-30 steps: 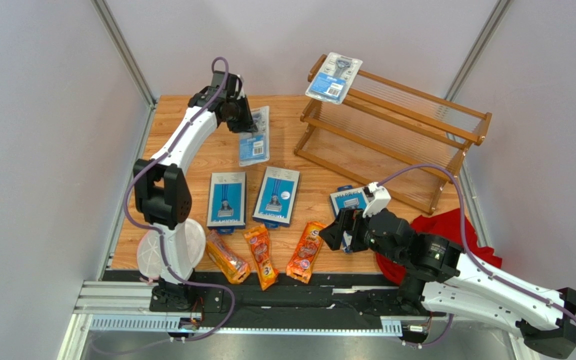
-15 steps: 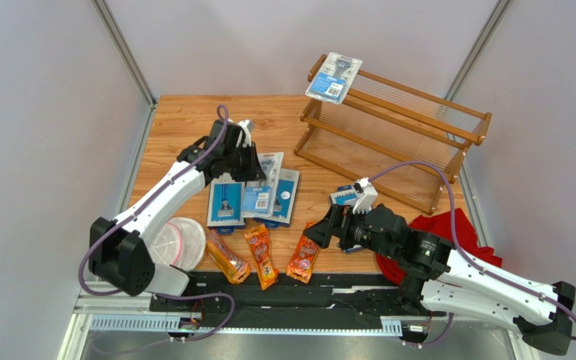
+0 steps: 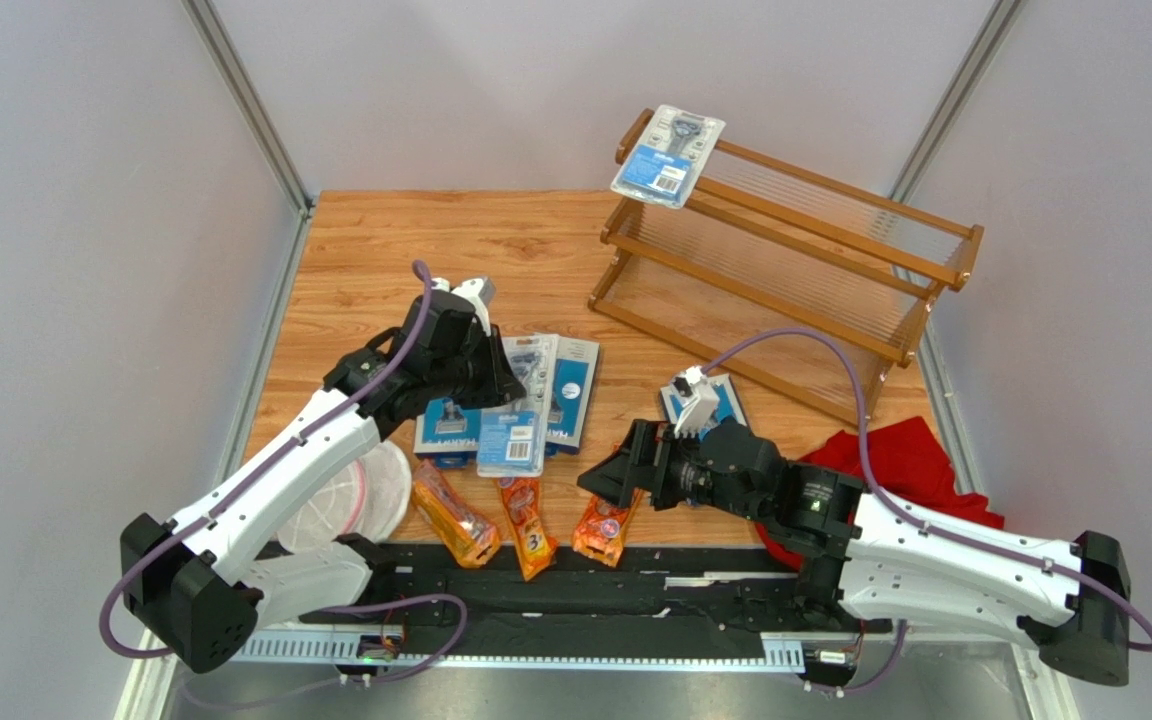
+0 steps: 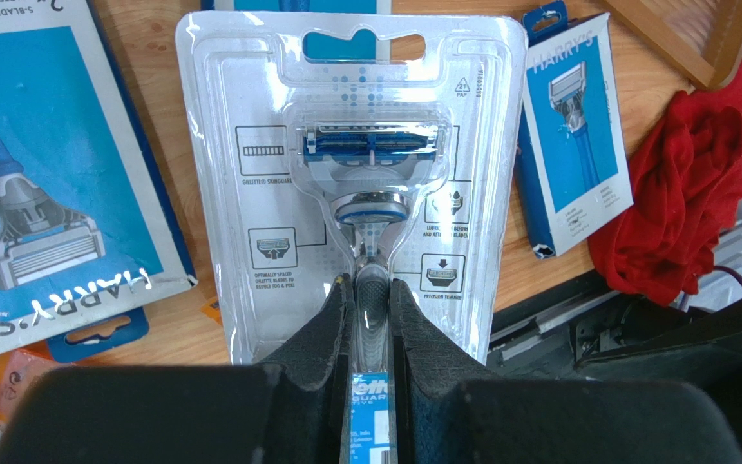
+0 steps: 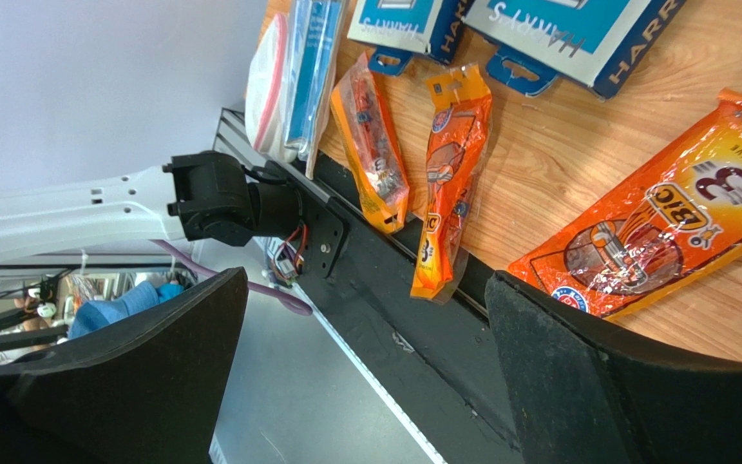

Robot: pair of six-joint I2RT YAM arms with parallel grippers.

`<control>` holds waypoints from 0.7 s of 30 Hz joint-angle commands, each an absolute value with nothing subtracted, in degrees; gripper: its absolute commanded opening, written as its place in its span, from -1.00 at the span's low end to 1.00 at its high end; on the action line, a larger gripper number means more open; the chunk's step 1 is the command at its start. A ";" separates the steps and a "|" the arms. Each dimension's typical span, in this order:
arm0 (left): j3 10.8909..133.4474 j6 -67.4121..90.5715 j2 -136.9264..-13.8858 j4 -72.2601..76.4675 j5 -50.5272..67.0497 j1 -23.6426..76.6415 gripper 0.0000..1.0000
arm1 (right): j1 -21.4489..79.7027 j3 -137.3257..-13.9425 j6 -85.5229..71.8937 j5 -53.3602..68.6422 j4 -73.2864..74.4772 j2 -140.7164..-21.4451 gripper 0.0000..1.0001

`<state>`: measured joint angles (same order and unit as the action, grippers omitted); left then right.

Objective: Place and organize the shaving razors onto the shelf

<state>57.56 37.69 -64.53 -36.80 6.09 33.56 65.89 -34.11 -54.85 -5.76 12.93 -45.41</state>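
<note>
My left gripper (image 3: 492,383) is shut on a clear blister pack (image 3: 515,423) and holds it over the blue boxes at mid-table. In the left wrist view the fingers (image 4: 326,329) pinch the razor handle of that pack (image 4: 351,145). My right gripper (image 3: 605,480) is open and empty, high above the rightmost orange bag (image 3: 608,522). In the right wrist view that bag (image 5: 665,242) lies beside the right finger (image 5: 578,367). Two more orange bags (image 3: 455,513) (image 3: 522,513) lie at the near edge. A second blister pack (image 3: 668,153) rests on the left end of the shelf's (image 3: 964,252) top tier.
Blue boxes lie at mid-table (image 3: 579,393) (image 3: 452,413), and one (image 3: 705,402) lies behind my right wrist. A red cloth (image 3: 905,450) lies at the near right. A clear round bag (image 3: 349,503) sits by the left base. The black rail (image 3: 687,578) runs along the near edge.
My left arm has swung from the far side of the table to the near middle, carrying the blister pack. My right gripper has moved left over the orange bags.
</note>
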 commanded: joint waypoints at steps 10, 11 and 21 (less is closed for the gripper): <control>64.33 40.25 -70.13 -38.23 0.18 43.58 -1.00 | 69.26 -39.11 -55.46 -7.21 5.89 -53.17 0.93; 64.77 40.34 -70.57 -38.32 0.18 44.29 -1.00 | 69.34 -39.11 -55.55 -7.03 5.54 -53.61 0.92; 67.94 44.12 -72.60 -36.92 -0.97 49.39 -1.00 | 69.61 -37.80 -57.91 -10.54 2.20 -56.51 0.58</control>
